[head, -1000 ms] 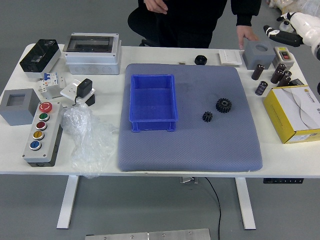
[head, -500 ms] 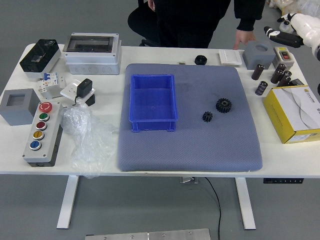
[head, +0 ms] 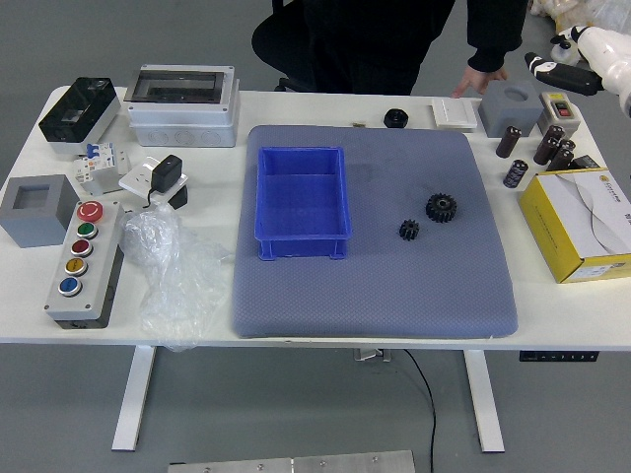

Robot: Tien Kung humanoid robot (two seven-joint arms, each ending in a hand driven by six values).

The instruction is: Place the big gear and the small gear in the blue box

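Note:
My right hand (head: 554,51) is at the picture's upper right corner, above the far right of the table, fingers apart and holding nothing. It is well away from both gears. The big gear (head: 441,207), black and toothed, lies on the right half of the blue-grey mat. Down and left of it lies the small gear (head: 409,230), also black, not touching it. The blue box (head: 302,245) stands left of the gears on the mat, its inside bare. My left arm is out of view.
A person stands at the far side, one hand (head: 479,79) by the table edge near a white block (head: 454,113). Right: black cylinders (head: 515,174), yellow box (head: 549,229). Left: button panel (head: 86,258), plastic bag (head: 177,271), grey-white case (head: 182,123). A black knob (head: 395,118) sits behind the mat (head: 375,301).
The person has shifted right; one hand left the waist and dropped from view, the other moved down to the far edge. My right hand has barely moved; gears and box are unchanged.

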